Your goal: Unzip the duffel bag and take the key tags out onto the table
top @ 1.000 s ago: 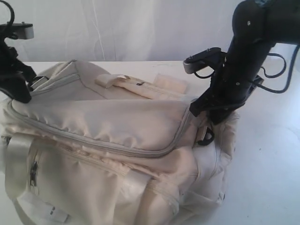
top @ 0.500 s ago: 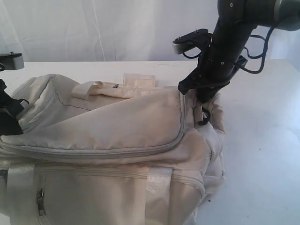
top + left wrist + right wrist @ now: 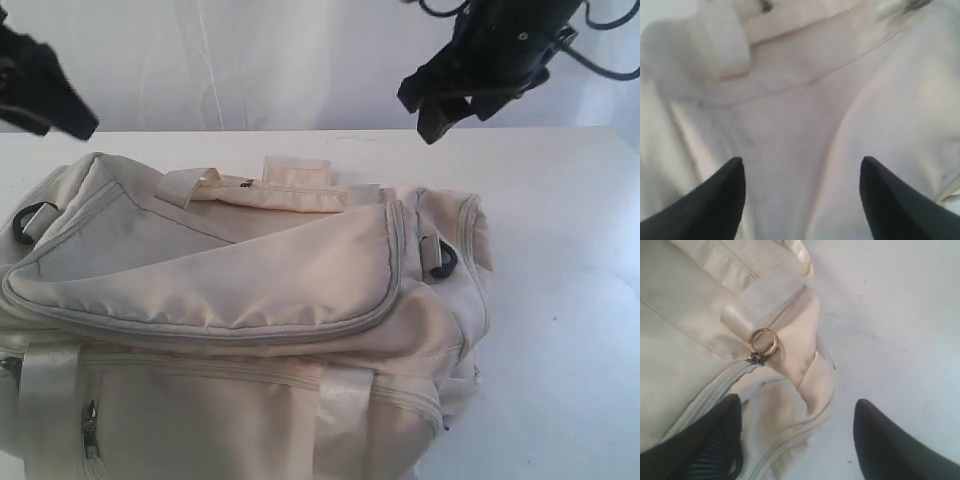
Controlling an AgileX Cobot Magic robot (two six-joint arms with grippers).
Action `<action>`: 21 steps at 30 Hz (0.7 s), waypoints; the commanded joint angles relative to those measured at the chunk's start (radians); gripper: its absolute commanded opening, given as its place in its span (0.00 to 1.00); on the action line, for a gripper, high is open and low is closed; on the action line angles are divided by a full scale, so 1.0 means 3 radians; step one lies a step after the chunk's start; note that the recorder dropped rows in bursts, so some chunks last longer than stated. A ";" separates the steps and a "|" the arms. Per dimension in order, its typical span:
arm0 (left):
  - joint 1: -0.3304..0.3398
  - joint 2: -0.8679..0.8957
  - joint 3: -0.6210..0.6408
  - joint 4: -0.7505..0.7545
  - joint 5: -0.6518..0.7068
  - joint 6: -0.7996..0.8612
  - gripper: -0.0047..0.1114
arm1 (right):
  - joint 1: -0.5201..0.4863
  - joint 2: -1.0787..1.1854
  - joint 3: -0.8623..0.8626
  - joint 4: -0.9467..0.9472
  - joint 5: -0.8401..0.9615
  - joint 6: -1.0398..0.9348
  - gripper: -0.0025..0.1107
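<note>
Two claws, both with jaws apart and empty: left claw (image 3: 800,165), right claw (image 3: 797,402). Just below the right claw lies the ring pull (image 3: 763,342) at the end of the zip (image 3: 715,390). Below the left claw is plain fabric of the bag (image 3: 250,290), which rests on the table (image 3: 560,300).

Judgement: unzipping not yet begun. Next I must drop the right claw onto that small ring and pinch finely, with the left claw steadying the bag.

The tags are unseen, presumably inside. Left wrist view is blurred, and the bag's front is cut off.
</note>
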 commanded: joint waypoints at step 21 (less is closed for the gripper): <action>-0.1276 0.2719 -0.2220 -0.0814 -0.0085 -0.0130 0.62 | -0.0029 -0.1359 0.1359 0.0321 0.0119 0.0066 0.50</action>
